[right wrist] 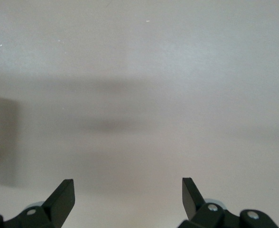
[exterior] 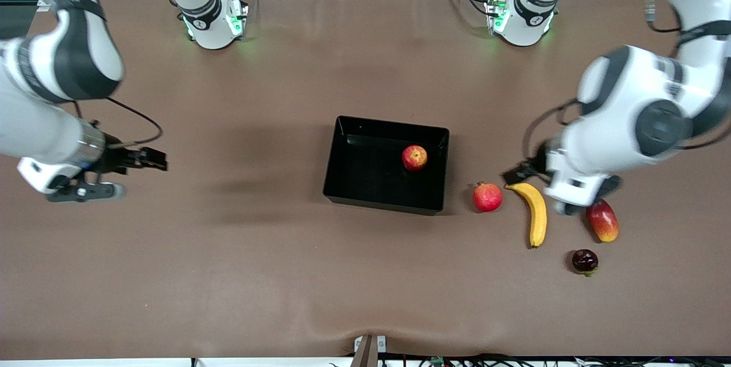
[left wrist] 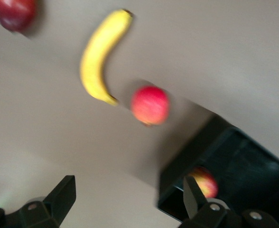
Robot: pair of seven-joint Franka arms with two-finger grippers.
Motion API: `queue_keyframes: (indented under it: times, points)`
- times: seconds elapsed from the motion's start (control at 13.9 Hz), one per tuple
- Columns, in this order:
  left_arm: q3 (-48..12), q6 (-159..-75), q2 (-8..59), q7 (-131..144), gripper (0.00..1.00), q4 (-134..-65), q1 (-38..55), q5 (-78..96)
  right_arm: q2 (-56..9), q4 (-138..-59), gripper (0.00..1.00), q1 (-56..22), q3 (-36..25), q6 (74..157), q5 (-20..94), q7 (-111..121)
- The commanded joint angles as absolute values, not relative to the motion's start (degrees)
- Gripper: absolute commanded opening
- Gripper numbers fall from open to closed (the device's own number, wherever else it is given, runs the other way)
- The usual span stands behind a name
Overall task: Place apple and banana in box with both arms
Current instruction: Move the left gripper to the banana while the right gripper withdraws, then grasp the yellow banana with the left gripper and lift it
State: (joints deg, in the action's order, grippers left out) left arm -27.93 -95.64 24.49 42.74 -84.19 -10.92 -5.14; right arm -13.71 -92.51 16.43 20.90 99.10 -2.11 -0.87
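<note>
The apple point(exterior: 414, 157) lies inside the black box point(exterior: 342, 184), in the part toward the left arm's end, and it also shows in the left wrist view point(left wrist: 205, 182) inside the box point(left wrist: 253, 161). The banana point(exterior: 535, 213) lies on the brown desk point(exterior: 228, 253) outside the box, between a pinkish-red round fruit point(exterior: 487, 197) with a crown tip and a red-and-yellow mango point(exterior: 602, 220). A dark red round fruit point(exterior: 585, 261) sits nearer the front camera than the mango.

The left gripper point(exterior: 517, 174) hangs over the desk just above the banana's upper tip, its jaws spread wide and holding nothing; its wrist view shows the banana point(left wrist: 99, 57) and the round fruit point(left wrist: 150, 105).

The right gripper point(exterior: 149, 159) moves over bare desk at the right arm's end, well apart from the box, jaws wide and empty.
</note>
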Motion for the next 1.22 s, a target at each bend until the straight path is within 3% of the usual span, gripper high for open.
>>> queue_keyframes:
  times: [0.0, 0.29, 0.57, 0.72, 0.86, 1.0, 1.08, 1.15]
  points:
    - [-28.39, -95.97, 27.15, 37.72, 1.00, -86.56, -14.75, -13.41, -12.75, -89.83, 1.00, 17.75, 21.88, 95.45, -1.14, 0.62]
    - [-28.30, -103.51, 32.42, 36.48, 1.00, -88.24, -17.57, -15.99, -9.41, -89.65, 1.00, 17.23, 22.06, 92.20, -0.71, 0.35]
    - [-28.39, -118.88, 36.46, 27.70, 1.00, -94.73, -22.41, -17.05, -6.78, -88.86, 1.00, 17.93, 21.80, 87.03, -0.27, 0.70]
    - [-28.39, -122.33, 38.57, 27.77, 1.00, -95.36, -22.33, -16.18, -3.53, -89.12, 1.00, 17.32, 21.10, 84.39, -0.18, 0.18]
    - [-28.48, -124.97, 40.42, 28.03, 1.00, -95.27, -22.33, -16.08, -2.12, -89.12, 1.00, 13.56, 15.68, 82.01, -0.09, -0.18]
    - [-28.48, -125.59, 40.69, 28.48, 0.98, -95.19, -21.10, -14.51, -1.67, -88.95, 1.00, 6.19, 5.67, 81.04, 1.40, -0.18]
    - [-28.48, -126.20, 41.56, 27.95, 0.90, -95.27, -21.09, -14.59, -1.41, -88.86, 1.00, 3.98, 2.32, 80.95, 2.45, -0.18]
    - [-28.48, -127.52, 42.70, 27.95, 0.68, -95.62, -21.09, -14.59, -0.97, -88.86, 1.00, 3.00, 0.89, 80.95, 3.33, -0.18]
